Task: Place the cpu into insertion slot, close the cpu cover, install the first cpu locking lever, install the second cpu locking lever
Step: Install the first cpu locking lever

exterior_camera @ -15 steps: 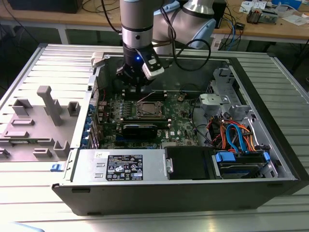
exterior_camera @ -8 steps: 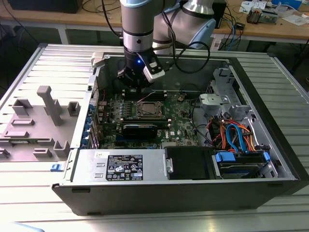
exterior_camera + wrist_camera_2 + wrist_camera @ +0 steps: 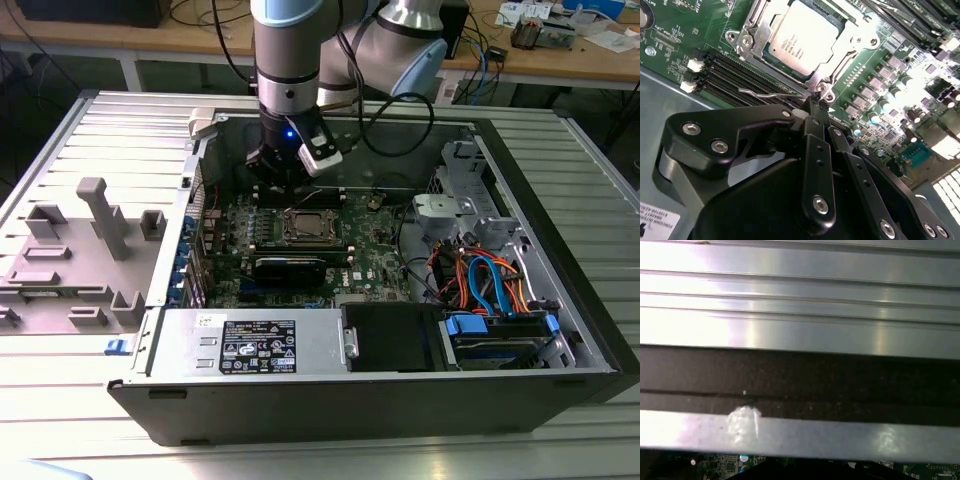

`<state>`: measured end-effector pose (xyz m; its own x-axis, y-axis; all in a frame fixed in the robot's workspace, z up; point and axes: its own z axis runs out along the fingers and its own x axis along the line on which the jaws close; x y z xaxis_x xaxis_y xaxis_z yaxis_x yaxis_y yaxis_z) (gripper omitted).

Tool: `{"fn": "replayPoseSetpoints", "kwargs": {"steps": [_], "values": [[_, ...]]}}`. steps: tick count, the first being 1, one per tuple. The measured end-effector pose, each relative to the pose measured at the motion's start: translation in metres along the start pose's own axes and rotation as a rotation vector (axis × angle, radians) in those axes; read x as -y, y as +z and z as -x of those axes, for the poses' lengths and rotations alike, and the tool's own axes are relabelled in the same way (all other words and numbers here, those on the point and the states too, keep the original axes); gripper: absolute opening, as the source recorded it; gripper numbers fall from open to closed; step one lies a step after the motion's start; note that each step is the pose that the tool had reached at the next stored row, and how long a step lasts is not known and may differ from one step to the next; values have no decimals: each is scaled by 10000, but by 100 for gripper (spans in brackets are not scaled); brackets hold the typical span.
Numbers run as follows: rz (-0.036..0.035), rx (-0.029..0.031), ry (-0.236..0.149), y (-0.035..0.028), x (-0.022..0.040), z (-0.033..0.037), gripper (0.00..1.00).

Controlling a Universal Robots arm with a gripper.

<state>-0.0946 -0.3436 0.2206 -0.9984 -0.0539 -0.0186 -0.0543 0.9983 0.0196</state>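
Open computer case on a ribbed table, with the arm lowered over the far side of the green board. The cpu is seated in the slot, and the cover appears closed around it. In the second wrist view the tool is seen with its fingers drawn narrow, tips together at the socket's corner, just beside a thin wire lever that lies over the black memory slots. Whether the lever is pinched or merely touched cannot be told. The step in hand is judged to be a lever installation; it is done well if the lever is pressed down and tucked under its catch without the cpu or cover being struck. The cpu lies just beyond the fingertips, apart from them.
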Motion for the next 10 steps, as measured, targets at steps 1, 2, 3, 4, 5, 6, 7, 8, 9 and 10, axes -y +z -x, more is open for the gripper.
{"fn": "replayPoseSetpoints", "kwargs": {"steps": [1,2,3,4,5,6,7,8,9,10], "values": [[-18,-1,-3,15,-3,11,11],[-34,-1,-6,27,-4,23,11],[-42,-2,-8,33,-4,30,11],[-53,-3,-10,45,-3,45,11],[-59,-5,-13,55,-3,57,11],[-75,-6,-16,65,-2,69,11],[-95,-9,-20,73,-2,79,11],[-116,-12,-26,87,0,96,11],[-128,-14,-28,95,0,110,11],[-134,-15,-30,100,1,123,11]]}}
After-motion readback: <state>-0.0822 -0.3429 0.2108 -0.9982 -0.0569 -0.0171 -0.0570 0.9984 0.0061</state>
